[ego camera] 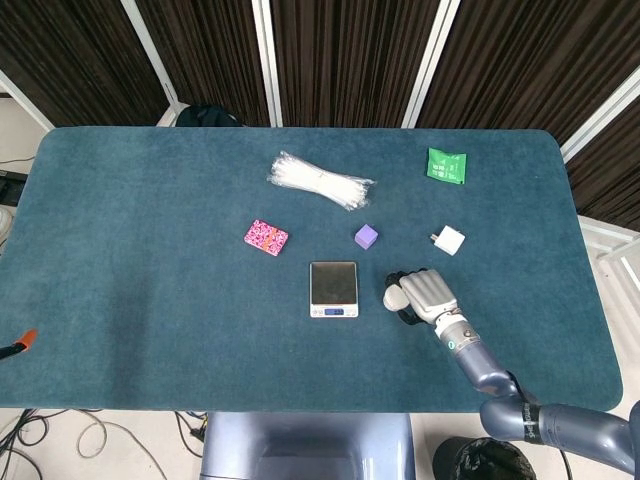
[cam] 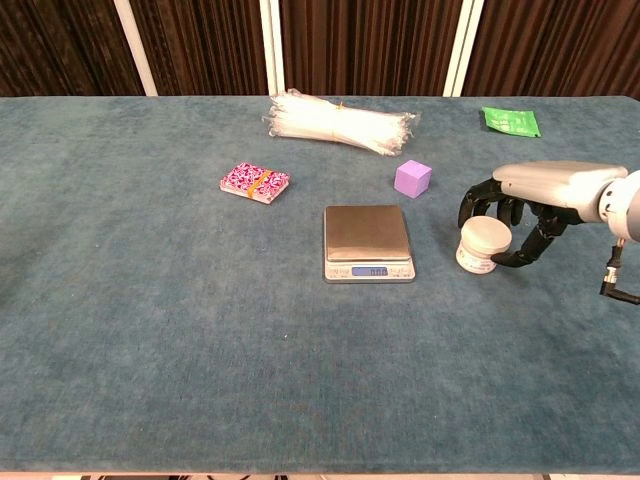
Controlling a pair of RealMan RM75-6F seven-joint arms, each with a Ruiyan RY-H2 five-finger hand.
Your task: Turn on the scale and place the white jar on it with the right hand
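Note:
The white jar [ego camera: 394,294] [cam: 481,246] stands on the blue table cloth just right of the scale [ego camera: 333,284] [cam: 367,236]. The scale's steel platter is bare and its small display glows blue with digits. My right hand [ego camera: 425,293] [cam: 540,195] wraps the jar from the right: the fingers curl down behind and over its lid, and the thumb presses its front right side. The jar still rests on the table. A tip of my left hand shows at the head view's left edge.
A purple cube [ego camera: 366,236] [cam: 412,178] sits just behind the scale and jar. Farther back lie a bundle of white zip ties [ego camera: 320,180] [cam: 340,122], a pink patterned pack [ego camera: 265,237] [cam: 255,182], a green packet [ego camera: 446,165] [cam: 511,121] and a white plug [ego camera: 449,240].

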